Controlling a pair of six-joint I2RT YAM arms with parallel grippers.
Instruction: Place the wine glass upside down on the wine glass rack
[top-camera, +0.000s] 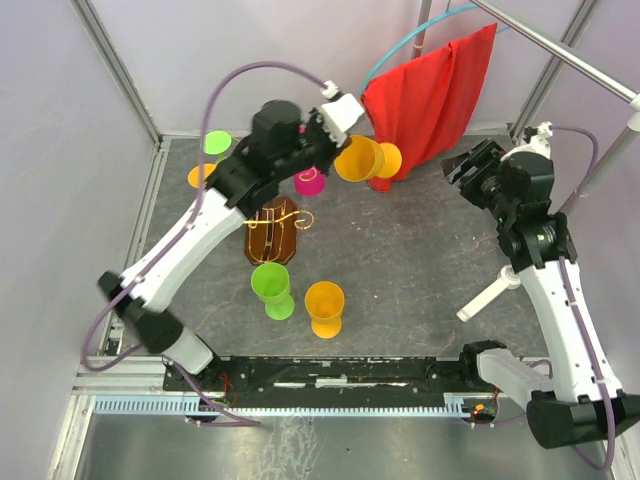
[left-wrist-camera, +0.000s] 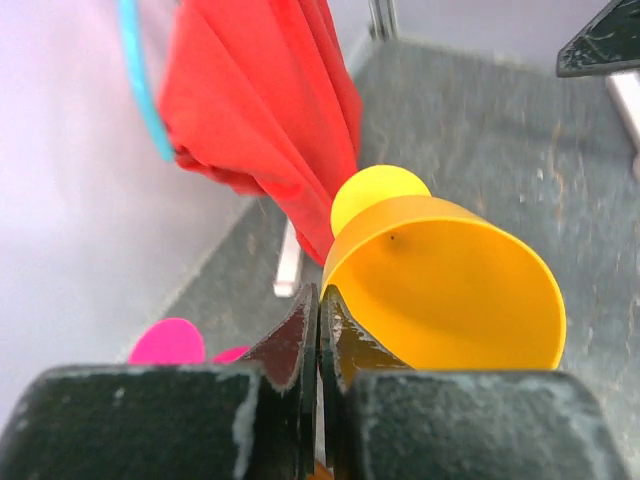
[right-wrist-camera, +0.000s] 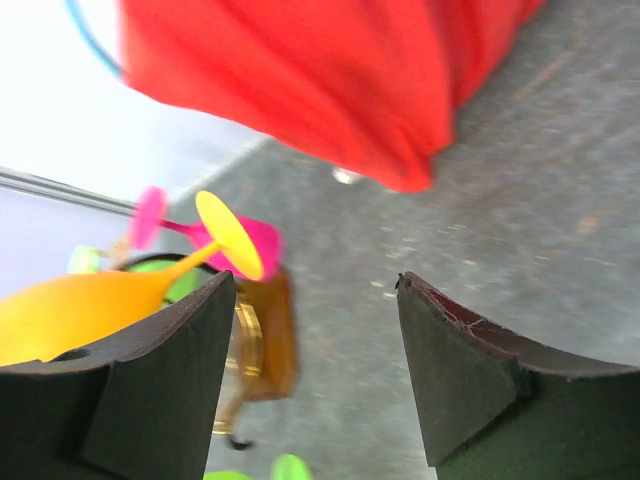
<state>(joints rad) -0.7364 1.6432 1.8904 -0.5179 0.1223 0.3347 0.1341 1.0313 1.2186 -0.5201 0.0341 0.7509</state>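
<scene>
Grey table: left pincer clamped on orange wine glass rim; right pincer wide, empty.

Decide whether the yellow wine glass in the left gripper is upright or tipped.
Tipped: the yellow wine glass lies sideways, rim pinched by the left gripper, foot toward red cloth.

- Orange-yellow wine glass: raised in the air, tipped on its side, rim pinched by the left gripper.
- Wine glass rack: dark brown wooden base, gold wire arms, standing upright below the glass.
</scene>
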